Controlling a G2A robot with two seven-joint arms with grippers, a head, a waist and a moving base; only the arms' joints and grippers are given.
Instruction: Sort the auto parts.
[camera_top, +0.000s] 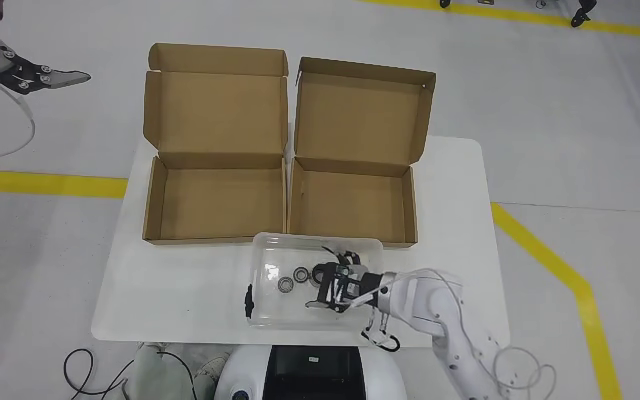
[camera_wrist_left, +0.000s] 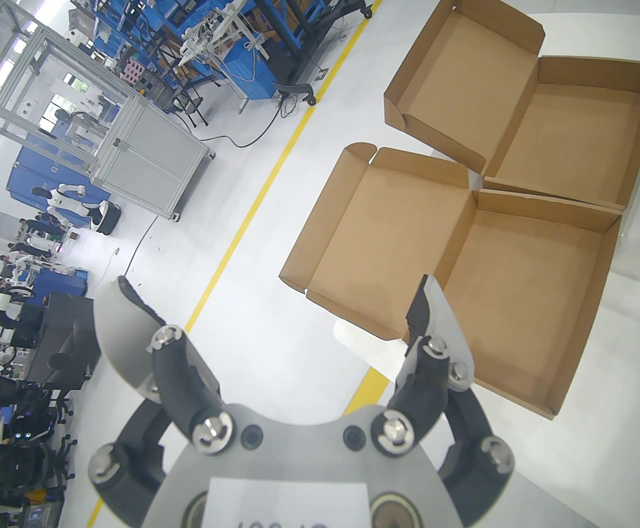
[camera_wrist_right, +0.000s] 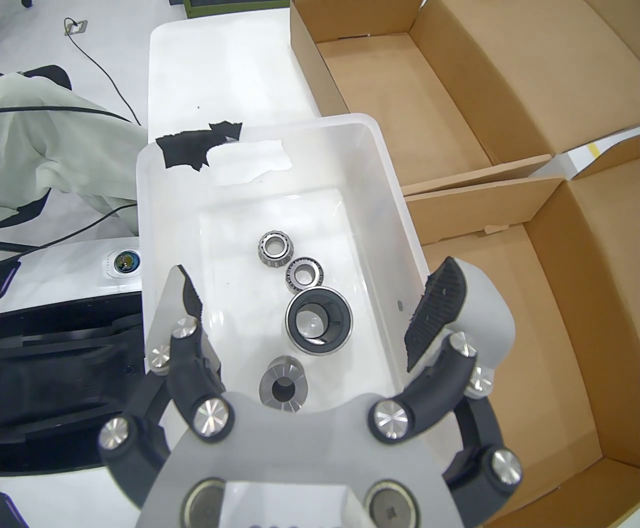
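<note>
Right now I judge the sorting is at its very first pick: both cardboard boxes, the left box (camera_top: 215, 205) and the right box (camera_top: 350, 205), lie open with bare floors on the white bench (camera_top: 450, 200). All four parts sit in the clear plastic bin (camera_wrist_right: 395, 200) just in front of the boxes. My right claw (camera_wrist_right: 315, 277) hangs over that bin with its fingers spread wide and nothing between them. Below it lie two small tapered roller bearings (camera_wrist_right: 274, 248) (camera_wrist_right: 304, 274) touching each other, a larger black-rimmed bearing (camera_wrist_right: 318, 322) just beside them, and a steel cone-faced collar (camera_wrist_right: 283, 385) nearest my wrist. The large bearing looks the natural target. One finger seems to hover above the bin's wall on the box side, so I would shift inward before dropping, then straddle the ring and close on it without nudging the small bearing beside it. My left claw (camera_wrist_left: 272, 287) is held off beyond the bench's edge, also spread and empty. As for writing, I can make out none. The boxes are plain, and the bin's end wall carries black tape (camera_wrist_right: 197, 145) and a white label (camera_wrist_right: 250, 162) that looks blank.
</note>
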